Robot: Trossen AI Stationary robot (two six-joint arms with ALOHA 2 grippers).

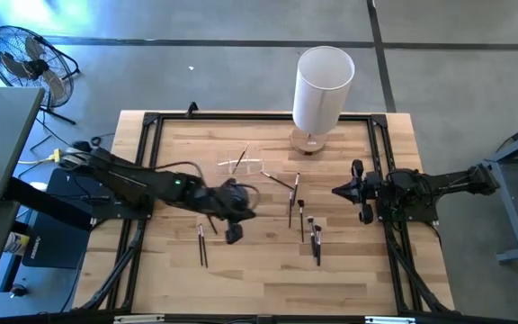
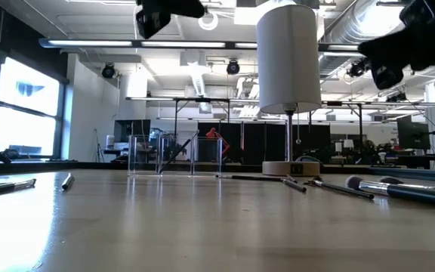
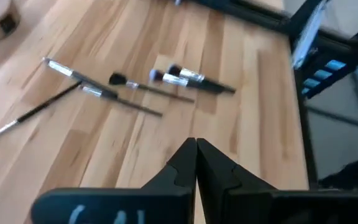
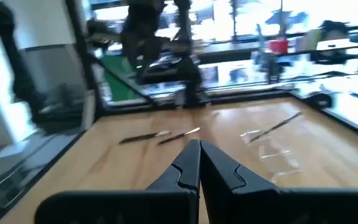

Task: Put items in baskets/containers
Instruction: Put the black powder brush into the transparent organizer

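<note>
Several thin dark brushes lie flat on the wooden table: a pair (image 1: 202, 243) near my left gripper and a loose group (image 1: 302, 216) toward the right, the group also in the left wrist view (image 3: 166, 78). The small clear container (image 1: 246, 164) stands left of the white cylinder. One brush (image 4: 279, 126) leans slanting against the container (image 4: 269, 149). My left gripper (image 1: 234, 234) hovers shut above the table between the pair and the group, its fingers (image 3: 196, 146) holding nothing. My right gripper (image 1: 338, 191) is shut and level at the right, its fingers (image 4: 199, 148) also bare.
A tall white cylinder (image 1: 322, 85) on a round wooden base stands at the far edge, right of the container. A black frame (image 1: 151, 153) runs along the table's sides. A fan (image 1: 25, 58) stands on the floor beyond the far left corner.
</note>
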